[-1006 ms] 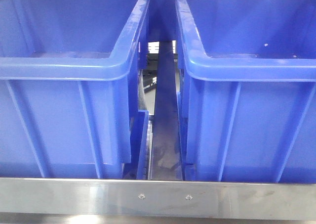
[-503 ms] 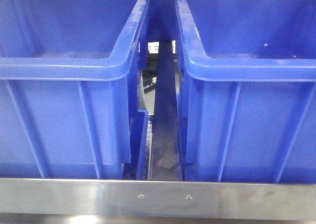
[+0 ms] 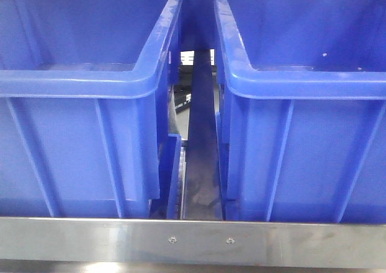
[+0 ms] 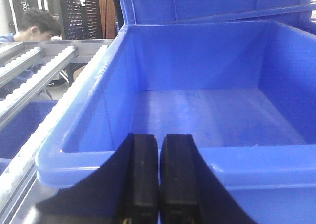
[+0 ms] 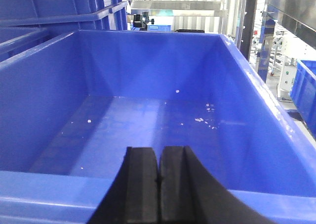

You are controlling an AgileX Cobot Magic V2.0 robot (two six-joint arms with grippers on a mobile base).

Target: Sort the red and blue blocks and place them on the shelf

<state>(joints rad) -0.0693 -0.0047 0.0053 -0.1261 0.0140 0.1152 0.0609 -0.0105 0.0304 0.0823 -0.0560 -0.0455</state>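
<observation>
No red or blue block shows in any view. The shelf's brushed-steel front rail (image 3: 193,241) with two screws runs along the bottom of the front view. Two large blue bins stand on it, the left bin (image 3: 78,80) and the right bin (image 3: 307,80). My left gripper (image 4: 159,140) is shut and empty, just in front of the near rim of an empty blue bin (image 4: 207,110). My right gripper (image 5: 159,152) is shut and empty, at the near rim of another empty blue bin (image 5: 148,120) with small white specks on its floor.
White roller tracks (image 4: 44,80) run left of the left bin. A dark gap with a steel divider (image 3: 199,164) lies between the two bins. More blue bins are stacked behind (image 4: 197,1). A person (image 4: 34,26) sits far left. A metal rack post (image 5: 249,21) stands at the right.
</observation>
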